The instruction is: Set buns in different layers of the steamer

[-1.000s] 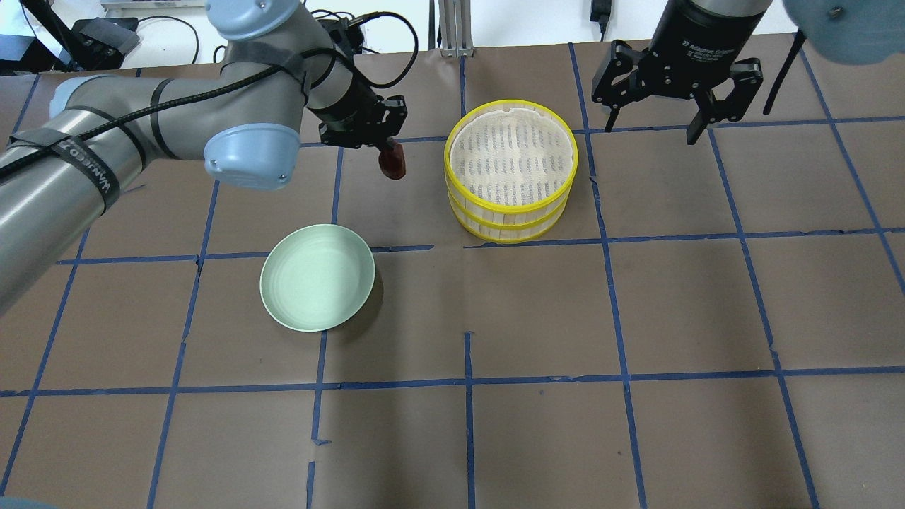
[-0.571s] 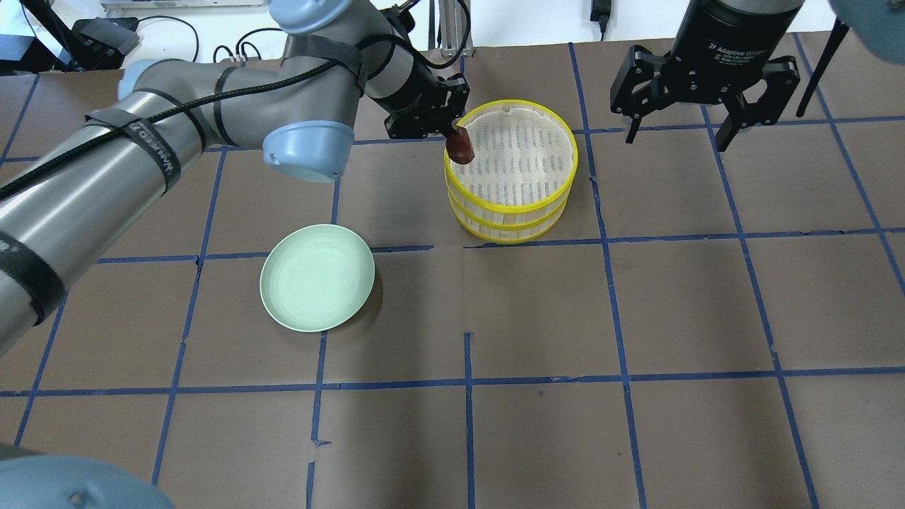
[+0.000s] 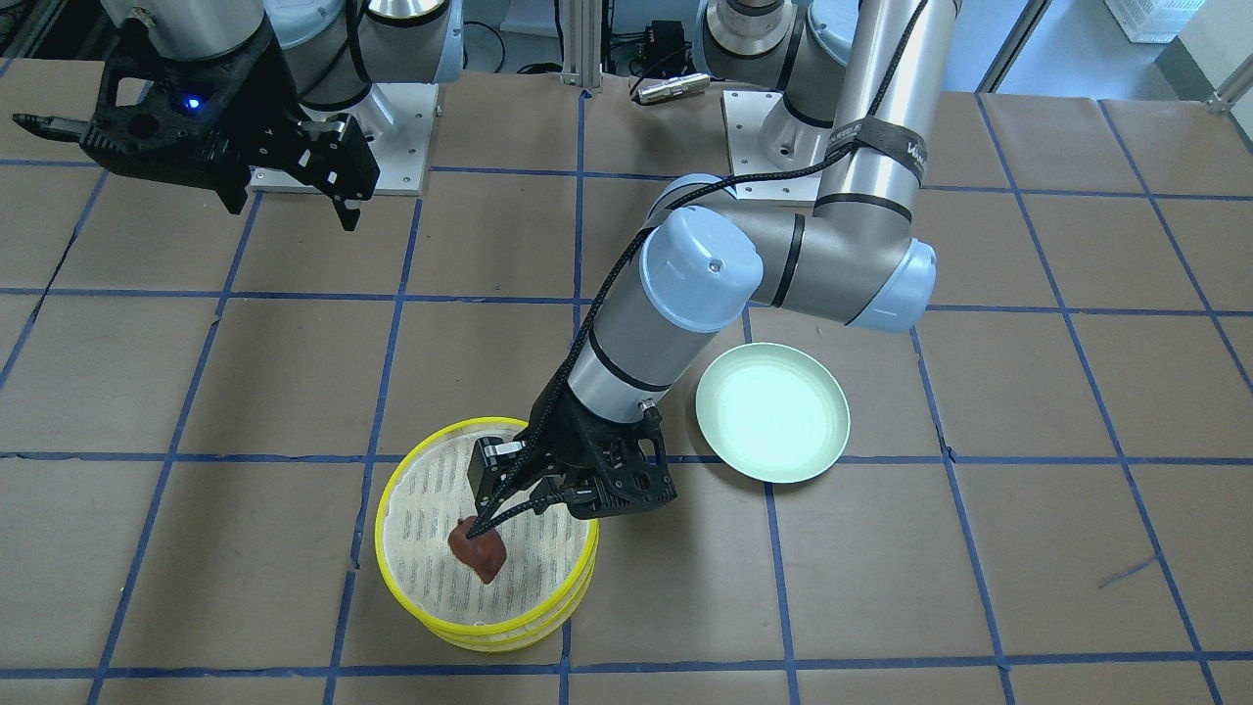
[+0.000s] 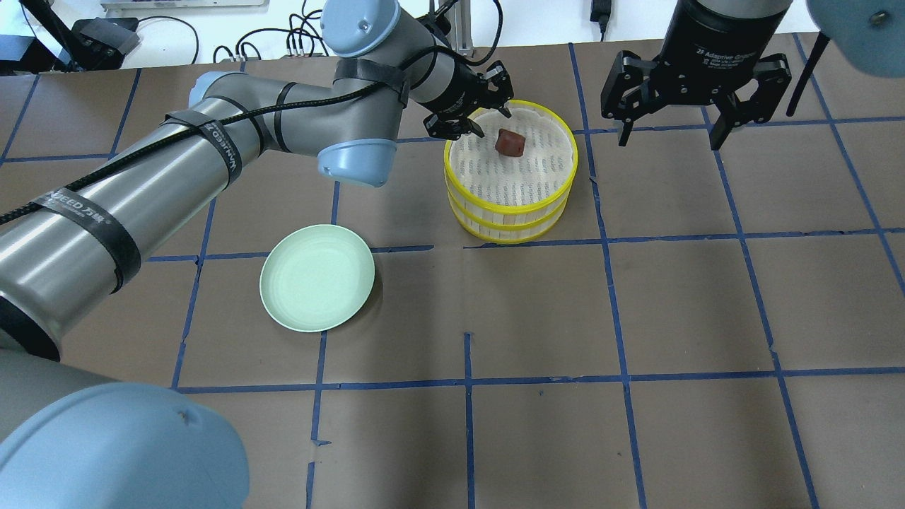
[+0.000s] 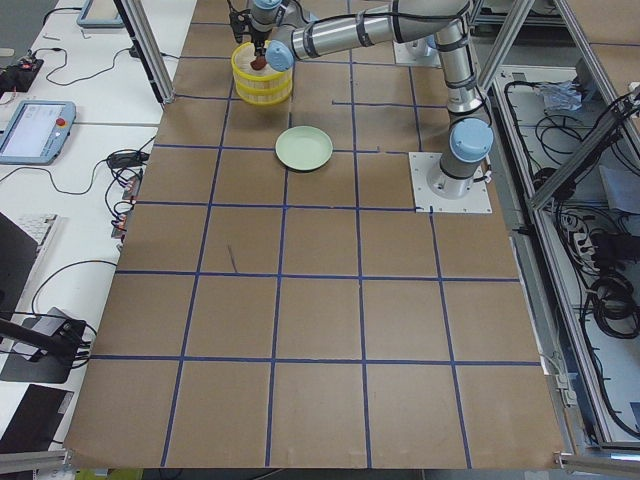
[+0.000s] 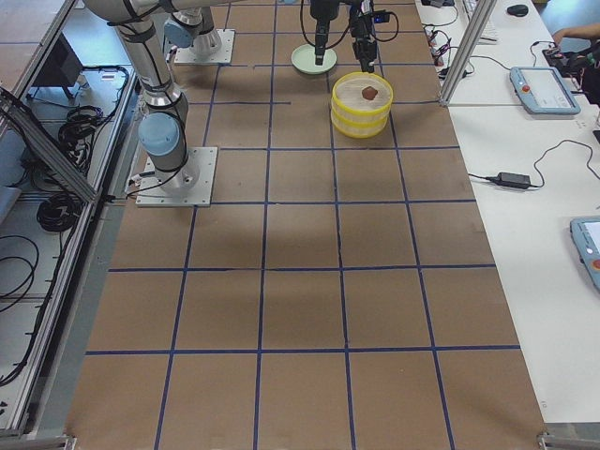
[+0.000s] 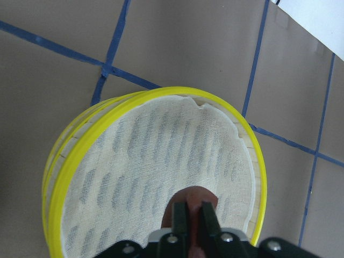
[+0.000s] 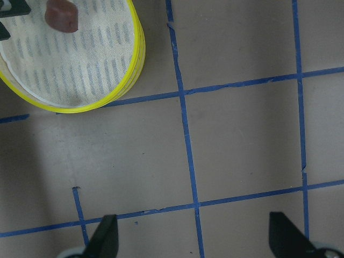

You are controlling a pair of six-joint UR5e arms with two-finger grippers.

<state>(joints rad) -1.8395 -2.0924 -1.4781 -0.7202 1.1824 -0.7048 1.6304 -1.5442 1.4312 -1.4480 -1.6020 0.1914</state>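
- At the left gripper [image 7: 193, 214]: about half open and still opening, with the bun [image 4: 509, 143] let go at the very tips. Shown in the left wrist view as two dark fingers [image 7: 180, 217] side by side, with reddish brown between and just beyond them.
- Tilted, reaching in over the left part of the steamer [image 4: 510, 227] rim in the overhead view, with tips pointing down into the top tray [image 4: 495, 177].
- For the bun: small, dark reddish brown, inside the yellow ring of the top tray, near the middle of its white slatted bottom. Resting on that bottom.
- For the steamer: two yellow-rimmed round trays stacked one on the other, standing level on the table [image 4: 537, 438].
- At the right gripper [image 4: 669, 138]: spread wide, with nothing between the fingers. Raised above the table on the robot's right of the steamer and apart from it, pointing straight down. Catches the steamer's edge and the bun in the top left corner of the right wrist view.
- Nearer the robot and to the left of the steamer: a pale green plate [image 4: 317, 287], lying flat, apart from both the steamer and the left gripper and fully in view beside the left forearm in the front-facing view.
- Under everything: brown table covering, marked off in squares by blue tape.
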